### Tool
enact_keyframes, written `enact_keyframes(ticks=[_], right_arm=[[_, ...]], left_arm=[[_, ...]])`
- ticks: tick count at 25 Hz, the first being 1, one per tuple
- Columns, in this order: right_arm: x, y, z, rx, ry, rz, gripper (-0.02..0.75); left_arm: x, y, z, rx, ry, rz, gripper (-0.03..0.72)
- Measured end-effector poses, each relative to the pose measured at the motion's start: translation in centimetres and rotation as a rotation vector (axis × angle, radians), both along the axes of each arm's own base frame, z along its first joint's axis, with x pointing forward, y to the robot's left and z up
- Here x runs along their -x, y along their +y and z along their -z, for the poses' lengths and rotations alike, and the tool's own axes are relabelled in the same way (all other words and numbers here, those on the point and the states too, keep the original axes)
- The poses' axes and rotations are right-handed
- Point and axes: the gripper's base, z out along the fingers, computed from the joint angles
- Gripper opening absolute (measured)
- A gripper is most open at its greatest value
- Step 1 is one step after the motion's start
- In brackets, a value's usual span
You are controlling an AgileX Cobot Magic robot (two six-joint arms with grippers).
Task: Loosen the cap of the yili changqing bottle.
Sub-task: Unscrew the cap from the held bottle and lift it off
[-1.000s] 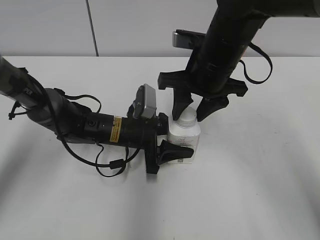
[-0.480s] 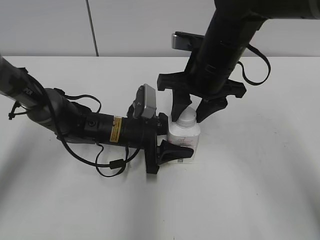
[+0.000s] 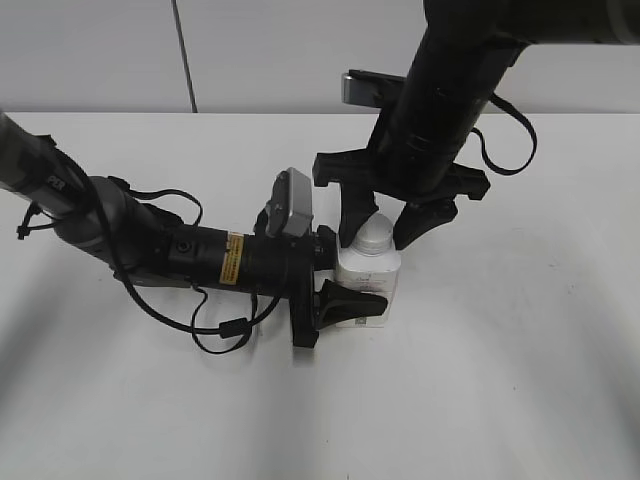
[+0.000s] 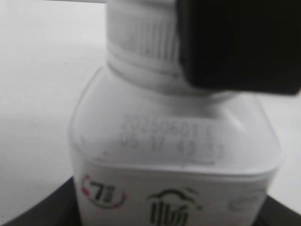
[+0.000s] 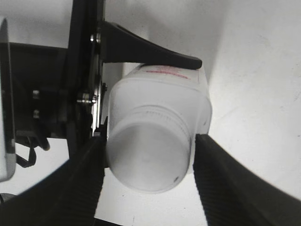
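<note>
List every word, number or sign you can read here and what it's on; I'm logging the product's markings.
"7", inside a red-and-dark ring: label of the small white squarish plastic bottle.
Two rows of stamped digits on the bottle's shoulder: blurred, unreadable.
Dark emblem at the label's middle: cut off, unreadable.
Pink-red print on the bottle's side, right wrist view: too small.
Yellow sticker on the left arm: too small.
</note>
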Motion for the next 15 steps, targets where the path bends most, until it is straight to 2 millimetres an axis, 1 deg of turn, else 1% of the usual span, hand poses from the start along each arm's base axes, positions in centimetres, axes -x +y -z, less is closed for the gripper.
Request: enact_keyframes(ticks=[2, 5, 6, 12, 15], right_arm=[[-0.05, 0.03, -0.11, -0.002, -0.003, 0.000, 0.466], [-0.20, 0.11, -0.38, -0.004, -0.010, -0.002, 0.405], [-0.20, 0.09, -0.38, -0.003, -0.011, -0.003, 0.396], [-0.19, 0.07, -0.38, 0.001, -0.010, -0.010, 0.396], [-0.20, 0.08, -0.38, 0.004, -0.034, -0.086, 0.396]], left_arm=[[0.00, 0.00, 0.00, 0.000, 0.000, 0.000, 0.419], [-0.01, 0.00, 0.00, 0.000, 0.000, -0.001, 0.419], [-0.02, 0.00, 0.00, 0.000, 0.000, -0.002, 0.419], [-0.03, 0.00, 0.00, 0.000, 0.000, -0.003, 0.419], [-0.03, 0.00, 0.00, 0.000, 0.000, -0.003, 0.419]])
